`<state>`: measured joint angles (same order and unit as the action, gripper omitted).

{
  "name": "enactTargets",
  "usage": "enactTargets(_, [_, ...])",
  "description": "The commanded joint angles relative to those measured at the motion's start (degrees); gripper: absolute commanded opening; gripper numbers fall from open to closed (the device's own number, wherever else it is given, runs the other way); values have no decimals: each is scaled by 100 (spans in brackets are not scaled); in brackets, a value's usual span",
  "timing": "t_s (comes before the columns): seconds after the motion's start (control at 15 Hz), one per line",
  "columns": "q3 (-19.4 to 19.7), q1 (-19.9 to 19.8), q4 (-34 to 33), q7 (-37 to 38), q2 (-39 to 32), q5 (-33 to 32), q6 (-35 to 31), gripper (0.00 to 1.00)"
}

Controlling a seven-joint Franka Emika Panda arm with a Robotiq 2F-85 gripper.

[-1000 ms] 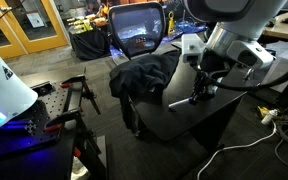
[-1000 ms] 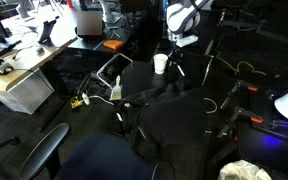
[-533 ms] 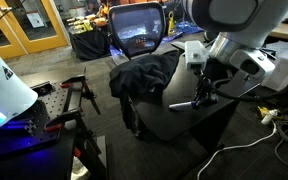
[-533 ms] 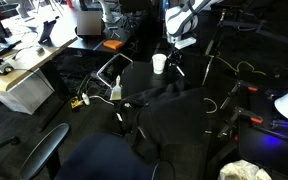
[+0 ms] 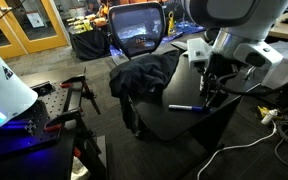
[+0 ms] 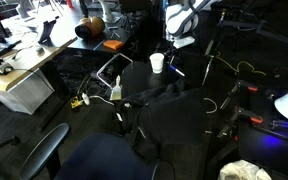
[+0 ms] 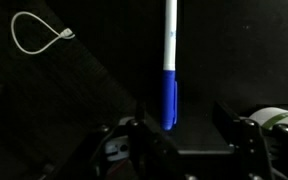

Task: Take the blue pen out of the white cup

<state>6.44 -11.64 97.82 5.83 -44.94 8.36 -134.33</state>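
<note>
Wrist view: one blue pen (image 7: 170, 95) | exterior view: one white cup (image 6: 157, 63)

the pen (image 5: 184, 107) lies on the table (image 5: 160, 122), beside the cup (image 6: 158, 63).

1. blue pen (image 5: 184, 107): thin and straight. The wrist view (image 7: 169, 70) shows a white barrel with a blue end. It lies flat on the black table (image 5: 169, 125), outside the cup.
2. white cup (image 6: 157, 63): green-striped, tapered, no handle. It stands upright on the black table, rim up, near the pen.
</note>
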Motion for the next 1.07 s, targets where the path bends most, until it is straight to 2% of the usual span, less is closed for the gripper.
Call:
enactTargets(0.0, [11,103,812,44,760,37,-432,99])
enactTargets(0.53, [153,406,2155,249,2175,-182,-712,100])
enactTargets(1.0, [154,548,2879,299,3035,-445,-855,100])
